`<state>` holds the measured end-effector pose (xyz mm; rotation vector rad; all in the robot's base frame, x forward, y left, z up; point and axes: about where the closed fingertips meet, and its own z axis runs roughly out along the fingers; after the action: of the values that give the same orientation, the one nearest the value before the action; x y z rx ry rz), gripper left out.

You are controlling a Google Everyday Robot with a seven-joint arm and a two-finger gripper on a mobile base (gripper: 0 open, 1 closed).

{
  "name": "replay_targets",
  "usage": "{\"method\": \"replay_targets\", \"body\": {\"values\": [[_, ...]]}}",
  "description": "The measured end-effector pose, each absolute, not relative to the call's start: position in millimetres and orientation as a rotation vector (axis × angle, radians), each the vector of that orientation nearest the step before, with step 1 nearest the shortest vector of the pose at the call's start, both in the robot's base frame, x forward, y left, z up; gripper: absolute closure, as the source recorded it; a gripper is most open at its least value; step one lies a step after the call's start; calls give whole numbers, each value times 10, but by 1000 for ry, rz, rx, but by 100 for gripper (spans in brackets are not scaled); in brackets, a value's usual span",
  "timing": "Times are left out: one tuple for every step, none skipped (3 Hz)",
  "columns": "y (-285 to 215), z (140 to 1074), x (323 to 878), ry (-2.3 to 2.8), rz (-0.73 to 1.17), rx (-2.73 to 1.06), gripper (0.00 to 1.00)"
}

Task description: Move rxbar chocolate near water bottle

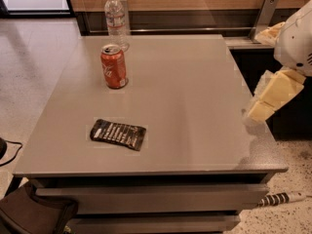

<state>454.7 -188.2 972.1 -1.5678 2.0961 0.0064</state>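
The rxbar chocolate (118,134) is a flat black wrapper with white lettering, lying near the front left of the grey table (195,96). The water bottle (116,21) is clear with a white cap and stands upright at the table's far left edge. My gripper (261,110) hangs at the right side of the table, over its right edge, far from both the bar and the bottle. It holds nothing that I can see.
A red soda can (113,66) stands upright between the bar and the bottle. A wooden wall and a metal bracket (263,13) run behind the table. A dark bag (29,213) sits on the floor at the front left, and a cable (282,197) lies at the front right.
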Motion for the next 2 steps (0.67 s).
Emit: {"method": "replay_targets", "body": {"values": [[-1615, 9482, 4643, 1979, 149, -1465, 0], [-1255, 9300, 4797, 1843, 278, -1374, 0]]}}
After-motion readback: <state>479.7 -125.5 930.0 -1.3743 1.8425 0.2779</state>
